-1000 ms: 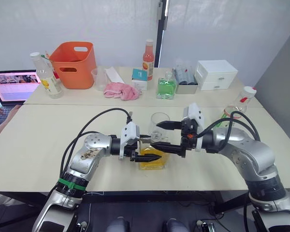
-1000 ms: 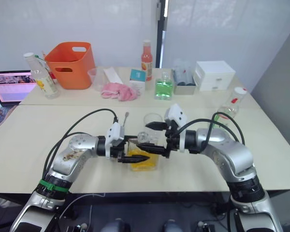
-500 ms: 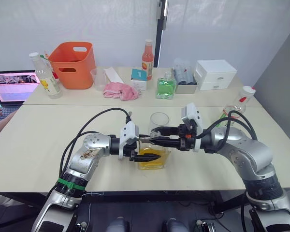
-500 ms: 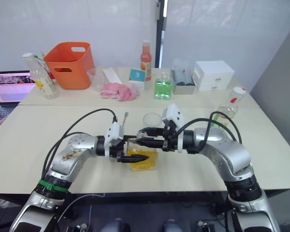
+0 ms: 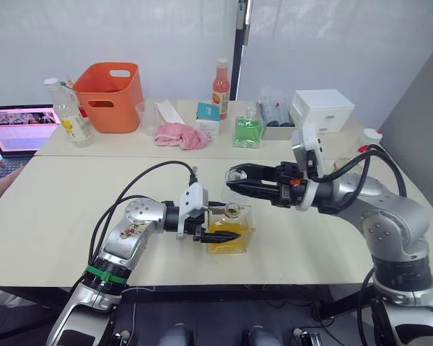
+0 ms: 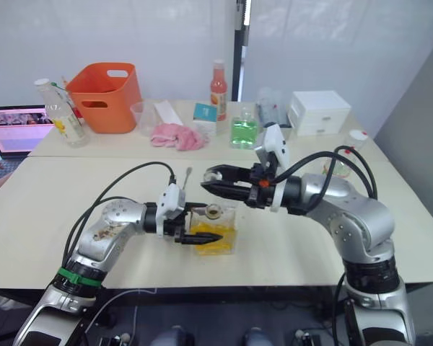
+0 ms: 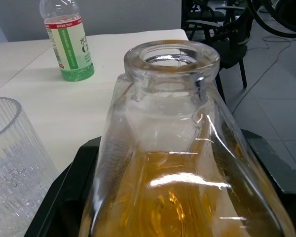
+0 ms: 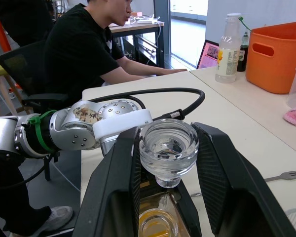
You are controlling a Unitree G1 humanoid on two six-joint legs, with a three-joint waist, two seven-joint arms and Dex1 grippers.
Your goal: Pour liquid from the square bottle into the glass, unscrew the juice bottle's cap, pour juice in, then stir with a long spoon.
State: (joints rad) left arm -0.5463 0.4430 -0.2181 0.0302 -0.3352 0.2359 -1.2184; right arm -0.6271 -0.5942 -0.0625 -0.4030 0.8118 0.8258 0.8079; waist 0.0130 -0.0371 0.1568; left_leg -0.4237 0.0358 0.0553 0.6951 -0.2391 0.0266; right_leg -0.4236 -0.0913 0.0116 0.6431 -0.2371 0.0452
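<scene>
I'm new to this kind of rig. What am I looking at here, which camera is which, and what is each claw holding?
This is a humanoid robot with two arms, each ending in a black two-fingered gripper. The two wide pictures come from cameras in its head, looking down over the table. The two close-ups come from cameras on its wrists. The left gripper clamps the square bottle of yellow-orange liquid, which stands on the table with its neck open. The right gripper holds a clear glass stopper above that bottle. The glass stands beside the bottle, and the juice bottle stands farther off. A person sits off to the left side.
</scene>
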